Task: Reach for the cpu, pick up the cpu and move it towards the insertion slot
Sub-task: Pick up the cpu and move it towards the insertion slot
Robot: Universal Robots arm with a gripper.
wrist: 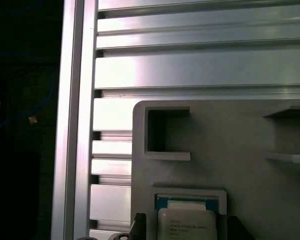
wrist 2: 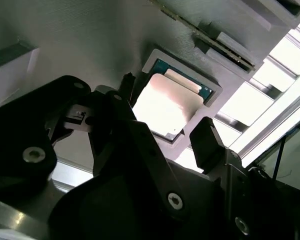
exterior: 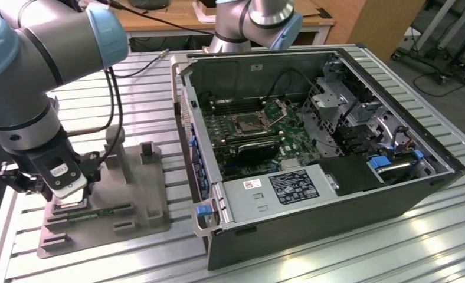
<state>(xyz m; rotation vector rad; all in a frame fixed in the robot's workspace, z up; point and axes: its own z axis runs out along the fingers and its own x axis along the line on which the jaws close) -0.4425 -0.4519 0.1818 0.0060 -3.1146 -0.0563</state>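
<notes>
Exterior view: my arm (exterior: 36, 118) stoops over the grey fixture (exterior: 130, 200), lower left; the insertion slot (exterior: 246, 124) lies well apart, mid-frame. Second wrist view: my fingers (wrist 2: 206, 137) stand apart, flanking the cpu (wrist 2: 165, 107) in its recess; an off-centre squeeze could tilt it. First wrist view: its thin edges may slip.

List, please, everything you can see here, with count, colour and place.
cpu: one, silvery, in the holder's recess.
holder: one, grey, exterior view's left.
memory strip: one, green, on the holder.
computer case: one, dark, open, exterior view's right.
insertion slot: one, silver-framed, inside the case.
table: one, silver slats, under everything.
other arm: one, grey-blue, behind the case.
arm: one, grey-blue, above the holder.
gripper: one, black, open, straddling the cpu.
</notes>
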